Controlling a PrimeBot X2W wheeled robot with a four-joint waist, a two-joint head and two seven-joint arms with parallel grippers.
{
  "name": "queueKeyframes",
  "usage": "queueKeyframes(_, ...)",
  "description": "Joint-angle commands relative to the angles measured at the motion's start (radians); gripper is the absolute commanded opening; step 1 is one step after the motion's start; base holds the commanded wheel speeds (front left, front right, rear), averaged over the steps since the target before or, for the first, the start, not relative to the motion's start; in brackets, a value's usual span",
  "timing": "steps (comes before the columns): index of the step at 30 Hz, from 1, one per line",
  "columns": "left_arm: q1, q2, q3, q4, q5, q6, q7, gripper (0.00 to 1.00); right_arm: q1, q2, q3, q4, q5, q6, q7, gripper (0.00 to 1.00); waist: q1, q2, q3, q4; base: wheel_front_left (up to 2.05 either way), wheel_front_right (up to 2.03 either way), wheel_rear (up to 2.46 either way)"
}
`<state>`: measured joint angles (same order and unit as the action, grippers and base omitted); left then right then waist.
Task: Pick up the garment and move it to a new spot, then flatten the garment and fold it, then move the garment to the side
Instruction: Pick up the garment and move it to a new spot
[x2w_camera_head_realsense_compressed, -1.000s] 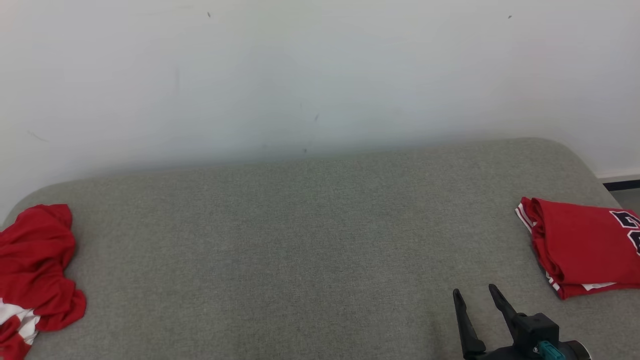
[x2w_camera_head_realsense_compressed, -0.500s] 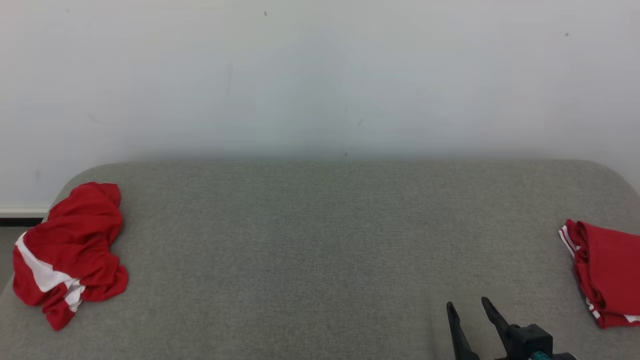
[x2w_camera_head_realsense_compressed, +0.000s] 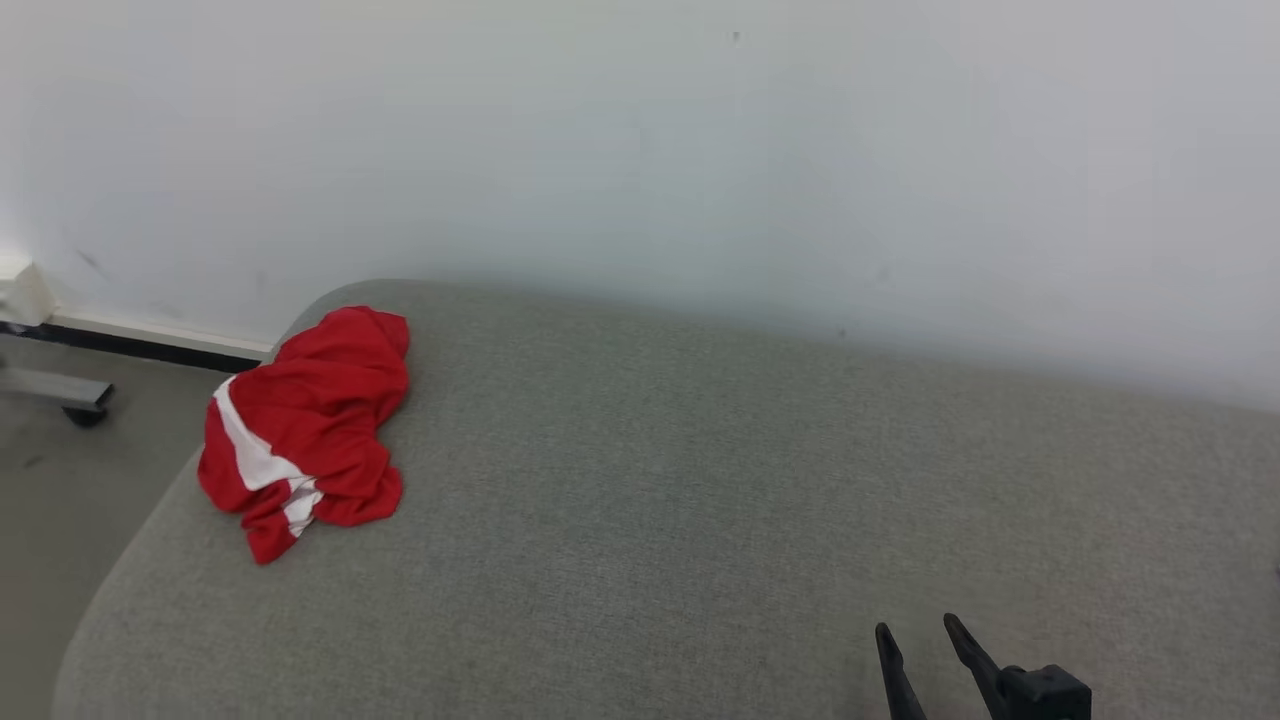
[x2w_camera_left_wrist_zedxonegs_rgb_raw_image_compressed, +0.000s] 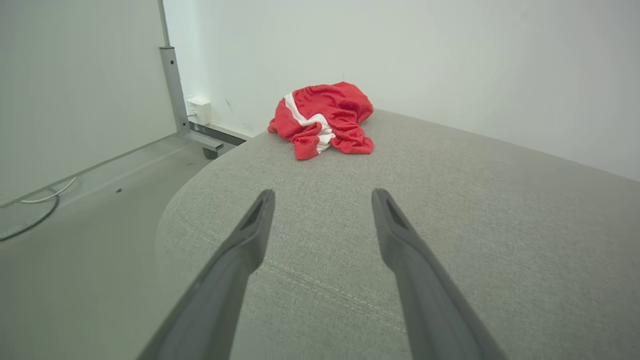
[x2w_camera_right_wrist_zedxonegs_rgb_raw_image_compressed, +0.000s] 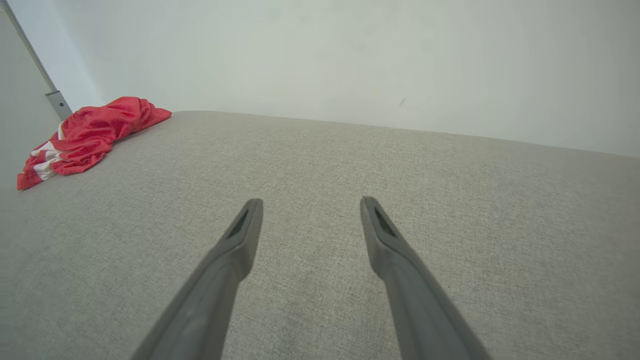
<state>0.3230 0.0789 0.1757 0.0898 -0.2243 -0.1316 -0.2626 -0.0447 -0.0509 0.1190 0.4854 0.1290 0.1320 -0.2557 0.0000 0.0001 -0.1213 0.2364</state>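
Both hands are held released and empty: the left hand (x2w_camera_left_wrist_zedxonegs_rgb_raw_image_compressed: 322, 192) and the right hand (x2w_camera_right_wrist_zedxonegs_rgb_raw_image_compressed: 311, 200) are poised above the cushion (x2w_camera_head_realsense_compressed: 700, 500). The garment (x2w_camera_head_realsense_compressed: 310, 420) is seen crumpled at the cushion's far left corner, near the wall (x2w_camera_head_realsense_compressed: 640, 150), well apart from both.

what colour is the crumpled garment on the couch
Red with a white stripe. The garment shows best in the left wrist view, bunched near the cushion's far corner.

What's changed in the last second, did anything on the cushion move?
The head camera swung left, so the crumpled red garment appears further right in its view; it lies where it lay on the grey cushion. Nothing was gripped or released. Left gripper and right gripper stay open, empty.
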Motion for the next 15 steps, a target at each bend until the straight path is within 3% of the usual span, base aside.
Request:
queueKeyframes(1,0.01,0.007,0.002,-0.004,0.008,0.002,-0.003,1.0,0.005,0.001,0.006,0.006,0.011,-0.003,-0.006,1.0,0.0,-0.0001,-0.014,0.091,0.0,0.0,0.0)
queueKeyframes(15,0.029,0.015,0.047,-0.009,0.003,0.002,-0.003,1.0,-0.015,0.0,0.052,0.023,0.034,-0.003,-0.01,1.0,0.0,-0.0001,-0.012,0.184,0.0,0.0,0.0)
